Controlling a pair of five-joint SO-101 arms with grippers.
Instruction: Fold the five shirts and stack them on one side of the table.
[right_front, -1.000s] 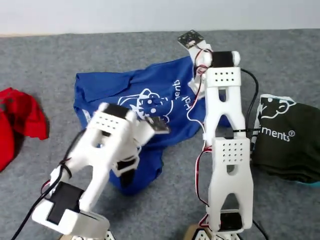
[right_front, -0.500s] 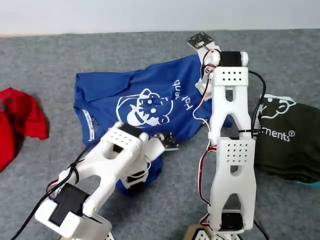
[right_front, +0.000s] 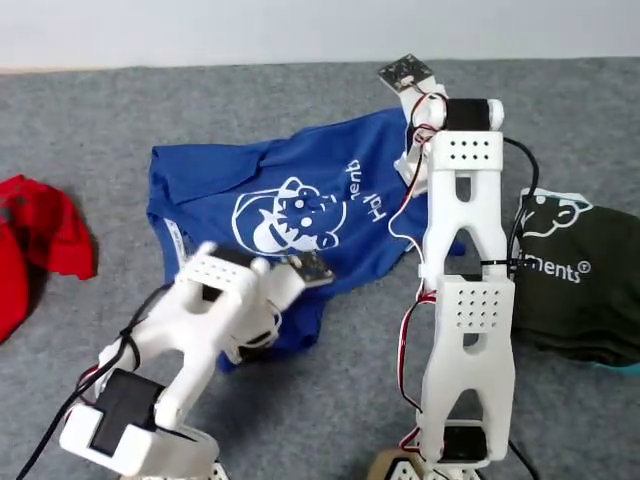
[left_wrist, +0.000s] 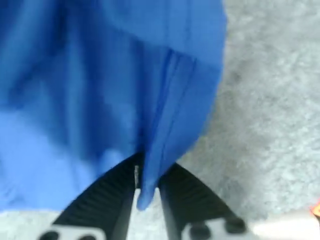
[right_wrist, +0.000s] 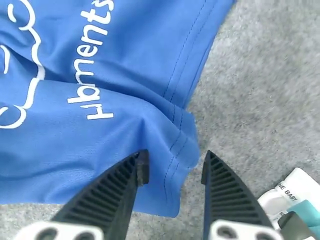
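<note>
A blue shirt (right_front: 290, 200) with a white print lies spread and rumpled in the middle of the grey table. My left gripper (right_front: 252, 342) is at its near edge, and in the left wrist view the gripper (left_wrist: 146, 192) is shut on a fold of the blue shirt (left_wrist: 125, 100). My right gripper (right_front: 413, 160) hangs over the shirt's right edge. In the right wrist view it (right_wrist: 172, 167) stands open, its fingers on either side of the hemmed corner of the blue shirt (right_wrist: 100, 75).
A dark green shirt (right_front: 575, 280) lies folded on a pile at the right side, with white and teal cloth (right_wrist: 295, 200) under it. A crumpled red shirt (right_front: 35, 235) sits at the left edge. Bare grey table (right_front: 340, 400) runs along the near side.
My left arm moved down to the shirt's near edge and closed its gripper on it. My right arm shifted slightly right and away, and the shirt's right part lies flatter.
</note>
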